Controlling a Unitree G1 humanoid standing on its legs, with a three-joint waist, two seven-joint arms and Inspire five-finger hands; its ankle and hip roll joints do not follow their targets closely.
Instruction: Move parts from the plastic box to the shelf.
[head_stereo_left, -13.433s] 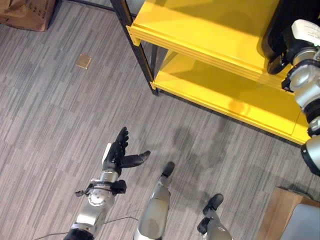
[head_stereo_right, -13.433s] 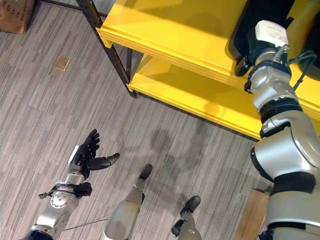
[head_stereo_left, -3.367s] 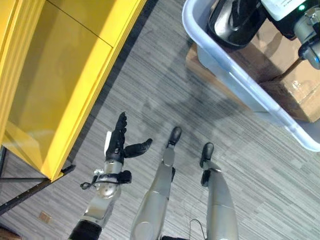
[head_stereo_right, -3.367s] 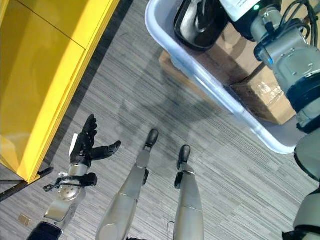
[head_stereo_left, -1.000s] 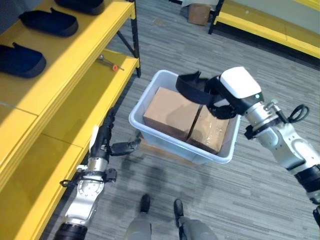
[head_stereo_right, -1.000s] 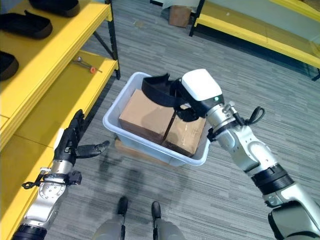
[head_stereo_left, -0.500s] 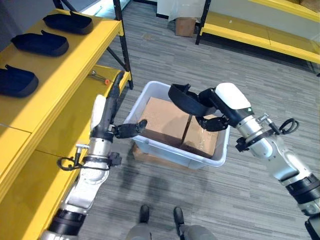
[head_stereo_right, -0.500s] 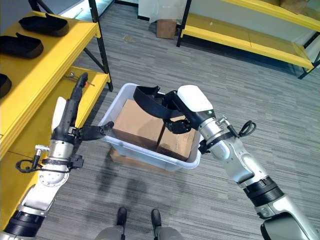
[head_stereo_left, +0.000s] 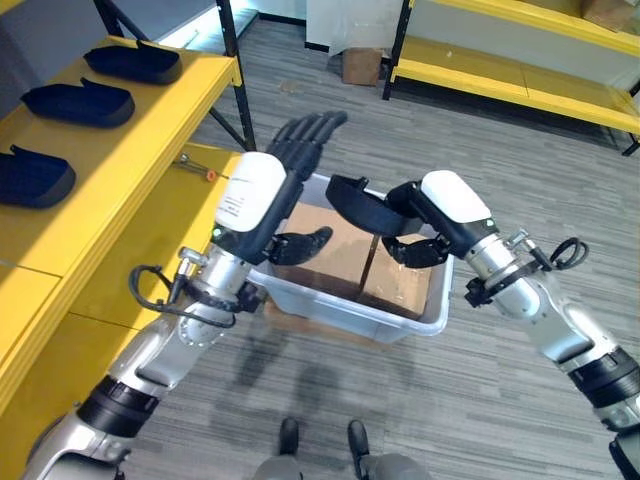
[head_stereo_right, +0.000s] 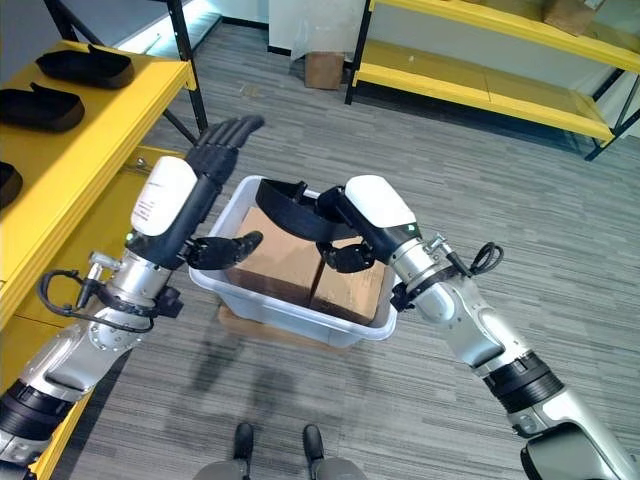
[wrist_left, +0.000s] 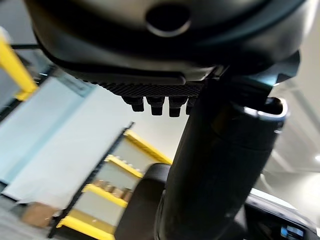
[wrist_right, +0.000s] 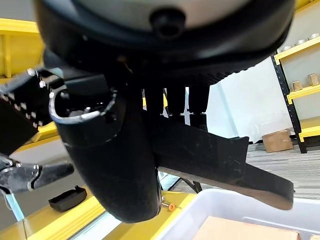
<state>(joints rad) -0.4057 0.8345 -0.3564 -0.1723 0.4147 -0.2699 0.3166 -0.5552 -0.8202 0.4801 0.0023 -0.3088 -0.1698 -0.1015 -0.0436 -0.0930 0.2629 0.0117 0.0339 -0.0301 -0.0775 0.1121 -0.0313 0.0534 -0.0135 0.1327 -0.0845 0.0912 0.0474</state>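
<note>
We've got the curved black plastic part (head_stereo_left: 362, 199) pinched in our right hand (head_stereo_left: 425, 222) above the pale plastic box (head_stereo_left: 345, 312), left hand (head_stereo_left: 290, 165) open w/ fingers straight; next: pass it to the left hand.

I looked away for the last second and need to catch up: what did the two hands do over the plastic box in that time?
The left hand rose from low beside the plastic box to above its near-left rim, fingers straight and open. The right hand kept its grip on the black part, holding it over the cardboard boxes inside. The camera shifted; the parts on the shelf look unchanged.
</note>
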